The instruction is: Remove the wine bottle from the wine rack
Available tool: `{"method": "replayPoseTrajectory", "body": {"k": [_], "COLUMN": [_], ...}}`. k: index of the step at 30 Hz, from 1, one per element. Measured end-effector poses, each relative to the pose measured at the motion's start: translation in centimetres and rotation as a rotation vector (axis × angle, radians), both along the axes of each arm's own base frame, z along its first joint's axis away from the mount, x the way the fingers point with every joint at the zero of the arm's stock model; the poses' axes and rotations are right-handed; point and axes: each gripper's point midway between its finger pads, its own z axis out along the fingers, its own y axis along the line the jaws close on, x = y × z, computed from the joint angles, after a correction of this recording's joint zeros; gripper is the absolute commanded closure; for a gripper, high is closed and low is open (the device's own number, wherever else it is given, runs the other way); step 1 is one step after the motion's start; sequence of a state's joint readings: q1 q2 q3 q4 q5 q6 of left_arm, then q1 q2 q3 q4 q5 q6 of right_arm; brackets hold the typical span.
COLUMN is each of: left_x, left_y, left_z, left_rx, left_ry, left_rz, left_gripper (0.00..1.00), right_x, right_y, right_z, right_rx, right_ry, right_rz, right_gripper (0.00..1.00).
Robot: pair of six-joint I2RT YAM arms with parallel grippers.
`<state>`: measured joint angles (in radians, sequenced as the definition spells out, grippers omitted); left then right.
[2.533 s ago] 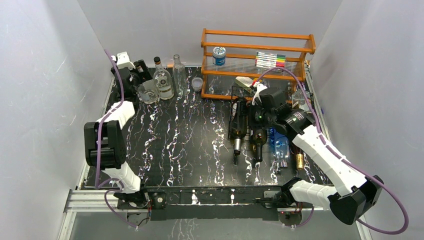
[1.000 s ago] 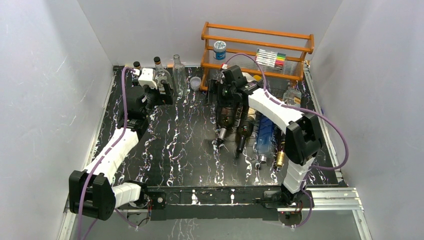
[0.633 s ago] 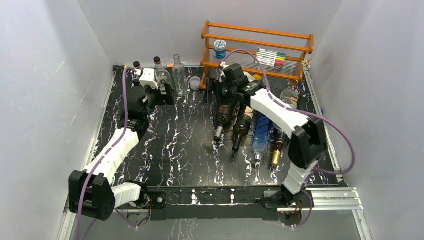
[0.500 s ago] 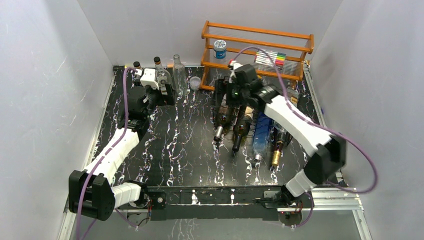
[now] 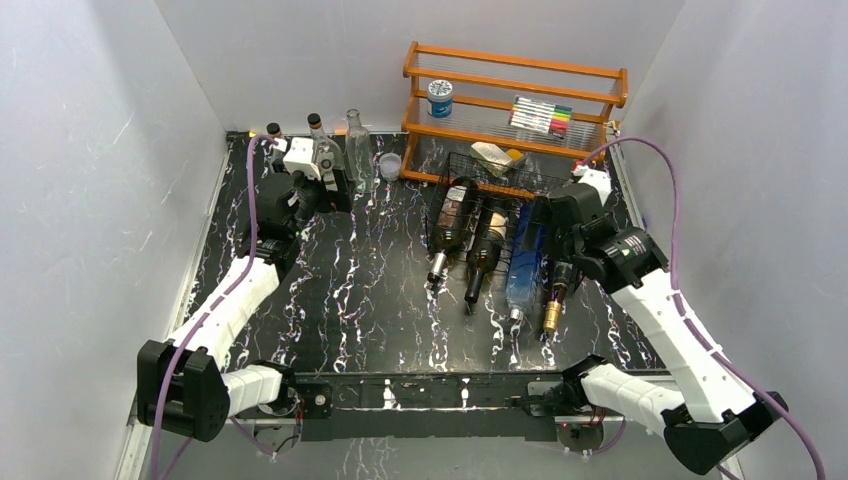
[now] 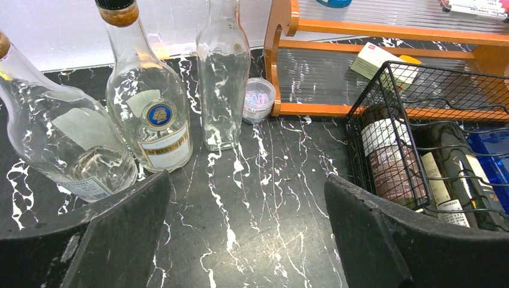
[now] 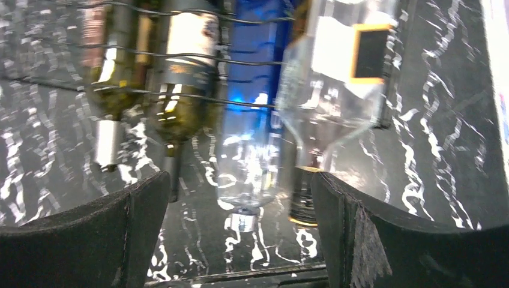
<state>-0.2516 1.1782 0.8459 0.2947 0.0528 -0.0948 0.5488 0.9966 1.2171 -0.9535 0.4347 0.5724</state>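
The black wire wine rack [image 5: 492, 190] lies in front of the orange shelf and holds several bottles on their sides, necks toward me. Two are dark wine bottles: one in the leftmost slot [image 5: 447, 222], one beside it [image 5: 486, 250]. A blue bottle [image 5: 526, 262] and a clear bottle with a gold cap [image 5: 556, 290] fill the right slots. My right gripper [image 5: 556, 222] hovers open and empty over the rack's right end; its view shows the dark bottles [image 7: 180, 78] and the blue bottle [image 7: 249, 120] below. My left gripper [image 5: 333, 190] is open and empty left of the rack [image 6: 384, 114].
Three clear glass bottles [image 6: 150, 102] stand at the back left, close to my left gripper [image 6: 246, 234]. A small plastic cup [image 6: 259, 99] sits by the orange wooden shelf [image 5: 515, 100], which holds a blue can and markers. White walls close in both sides.
My right arm has swung from the rack's back left corner to above its right end. The rack sits further left than at first. The left arm reached toward the back bottles, then held still.
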Motion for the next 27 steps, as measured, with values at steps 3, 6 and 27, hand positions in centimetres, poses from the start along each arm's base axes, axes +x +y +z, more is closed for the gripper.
{"method": "replayPoseTrajectory", "body": {"k": [3,6,27], "left_x": [-0.1,-0.1,-0.1], "left_y": [-0.1,-0.1,-0.3], "left_z": [-0.1,-0.1,-0.1], "left_rx": [-0.004,-0.005,-0.005], "left_ry": [0.005,0.005,0.006], "left_rz": [-0.001,-0.002,-0.005], "left_gripper": [0.02,0.02,0.02], "right_x": [-0.1,0.0,-0.2], "right_y": [-2.6,-4.6,-4.0], "right_z": [-1.6,-3.2,-11.0], "right_rx": [-0.047,-0.063,0.130], "right_ry": [0.051,0.089,0.162], "right_rz": [-0.113,-0.208,-0.229], "right_gripper": [0.04,0.07,0.36]}}
